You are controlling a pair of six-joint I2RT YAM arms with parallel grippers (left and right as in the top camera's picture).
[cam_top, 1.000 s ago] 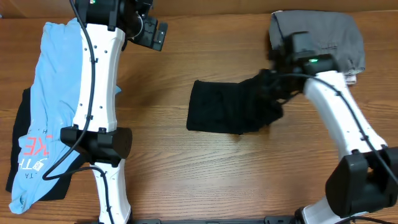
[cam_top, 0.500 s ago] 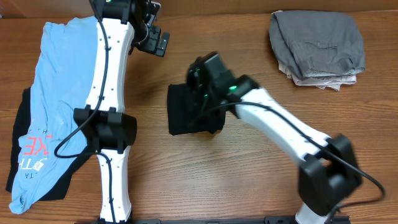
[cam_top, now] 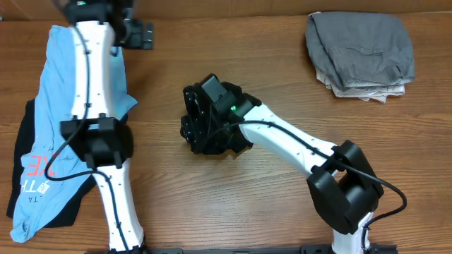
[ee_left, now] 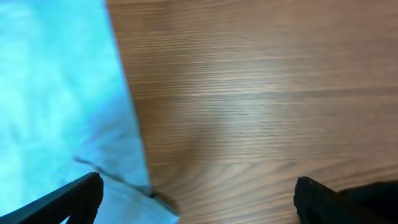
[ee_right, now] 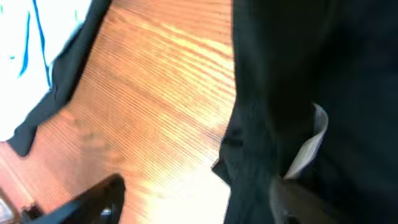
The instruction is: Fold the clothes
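Overhead: black garment (cam_top: 229,144) beneath right pincer (cam_top: 199,116)

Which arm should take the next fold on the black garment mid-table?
Right: the right gripper sits over the black garment; the left gripper hangs open at the far edge, beside the light blue garment.

A brown wooden table (cam_top: 212,204) fills the view, its grain running from side to side. The light is even, and the shadows on the wood are soft.
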